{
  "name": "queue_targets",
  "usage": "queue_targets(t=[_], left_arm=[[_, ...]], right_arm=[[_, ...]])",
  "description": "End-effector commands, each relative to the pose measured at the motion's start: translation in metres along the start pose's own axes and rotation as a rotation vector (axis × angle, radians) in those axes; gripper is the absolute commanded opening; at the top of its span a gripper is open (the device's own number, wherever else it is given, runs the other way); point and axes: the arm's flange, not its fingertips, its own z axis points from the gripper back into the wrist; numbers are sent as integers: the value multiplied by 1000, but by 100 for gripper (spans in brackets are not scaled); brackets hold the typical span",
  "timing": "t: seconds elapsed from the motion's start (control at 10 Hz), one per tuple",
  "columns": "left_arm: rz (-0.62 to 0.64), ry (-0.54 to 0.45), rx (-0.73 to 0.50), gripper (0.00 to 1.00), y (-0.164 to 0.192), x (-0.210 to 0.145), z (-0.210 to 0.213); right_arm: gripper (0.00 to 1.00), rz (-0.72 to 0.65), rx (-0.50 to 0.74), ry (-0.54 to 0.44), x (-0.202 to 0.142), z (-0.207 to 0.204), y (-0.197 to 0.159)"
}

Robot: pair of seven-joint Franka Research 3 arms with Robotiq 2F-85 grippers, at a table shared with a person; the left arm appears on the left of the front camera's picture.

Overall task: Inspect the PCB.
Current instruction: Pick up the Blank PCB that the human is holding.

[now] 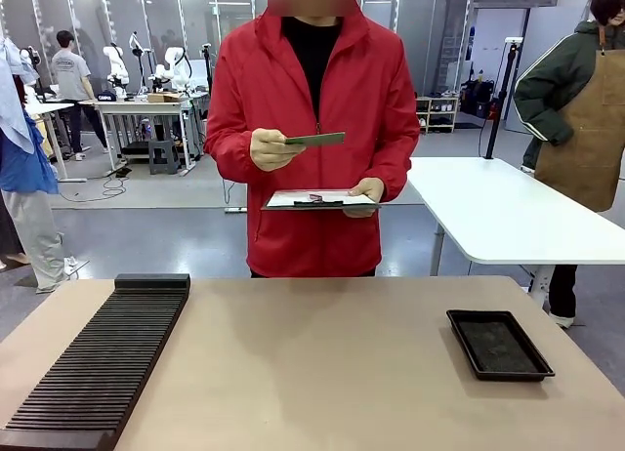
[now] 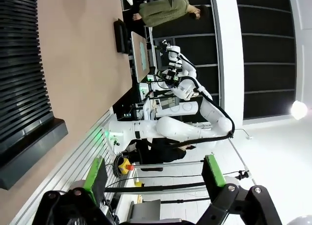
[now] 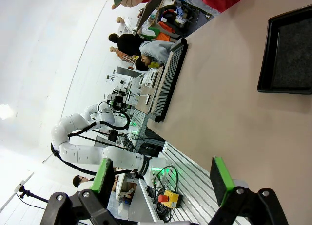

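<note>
Evidently midway: saw PCB [image 1: 315, 139] raised in person's hand [image 1: 271, 149] above clipboard [image 1: 320, 199]; saw left gripper [image 2: 155, 160] and right gripper [image 3: 162, 161] spread wide, empty; judged checking unfinished, nothing set down.

The left gripper [image 2: 154, 175] holds its jaws spread wide, green pads [image 2: 95, 178] facing each other, empty and touching nothing. It points along the robot's edge of the table [image 2: 73, 64] toward the right arm [image 2: 180, 130], which is folded at the elbow above its base. The right gripper [image 3: 162, 177] is likewise spread wide and empty, aimed back at the left arm [image 3: 92, 154], which is bent the same way. At the far edge the person stands with both forearms bent. The raised hand [image 1: 271, 148] pinches the PCB [image 1: 315, 139] level at chest height, and the lower hand [image 1: 369, 189] grips a clipboard [image 1: 320, 199] by its edge
</note>
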Motion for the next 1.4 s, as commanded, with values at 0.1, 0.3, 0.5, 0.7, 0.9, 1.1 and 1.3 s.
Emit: queue_targets(t=[0.1,0.3,0.5,0.7,0.9,1.1,1.3], left_arm=[[-10,12,-9,100,-2,8,3],[1,5,4,100,1,4,1],[1,5,4,100,1,4,1],[1,5,4,100,1,4,1],[1,5,4,100,1,4,1],[1,5,4,100,1,4,1],[1,5,4,100,1,4,1]], right_arm=[[100,0,2,-5,0,1,1],[100,0,2,-5,0,1,1],[100,0,2,-5,0,1,1],[100,0,2,-5,0,1,1],[100,0,2,-5,0,1,1],[100,0,2,-5,0,1,1],[100,0,2,-5,0,1,1]])
